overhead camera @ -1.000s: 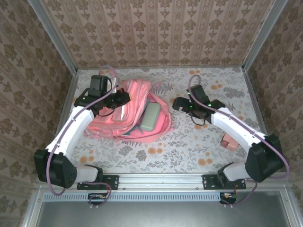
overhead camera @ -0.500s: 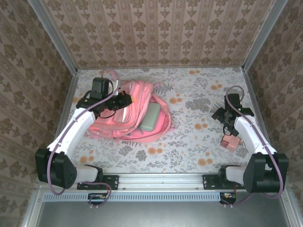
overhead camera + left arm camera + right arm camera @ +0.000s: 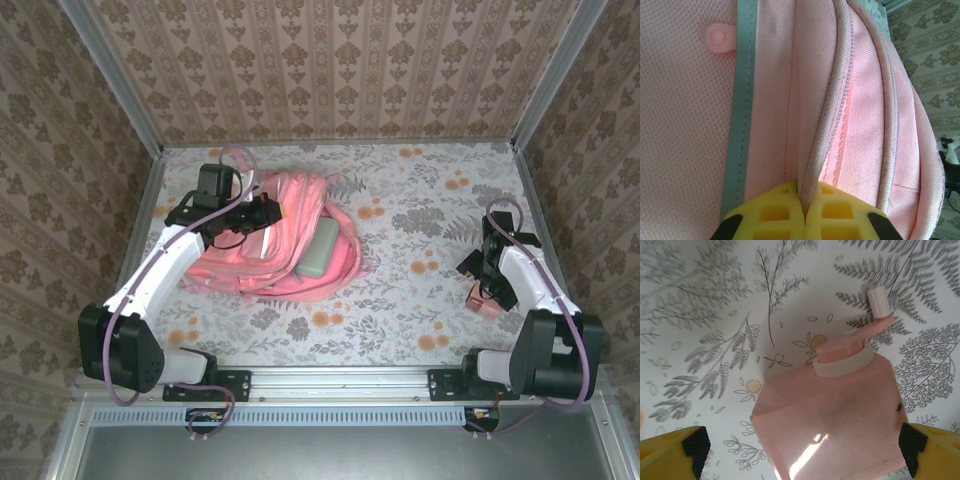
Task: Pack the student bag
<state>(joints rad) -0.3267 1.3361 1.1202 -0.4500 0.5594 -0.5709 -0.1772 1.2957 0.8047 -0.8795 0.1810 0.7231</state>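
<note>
In the lower right of the top view, the right hand (image 3: 802, 452) hangs with its fingers wide apart over a pink box (image 3: 835, 405) on the floral desk (image 3: 420, 320). Farther back, left of centre, the student bag (image 3: 300, 200) lies flat with a grey-green case (image 3: 320, 247) on its opening. The left hand (image 3: 804, 210) is clamped on the bag's piped seam.

no readable text, labels or numbers

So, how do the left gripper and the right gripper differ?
The left gripper is shut on a piped seam of the student bag; the right gripper is open, gripping nothing. The left gripper touches the bag; the right gripper points at a pink crank box. Both have yellow fingers.
</note>
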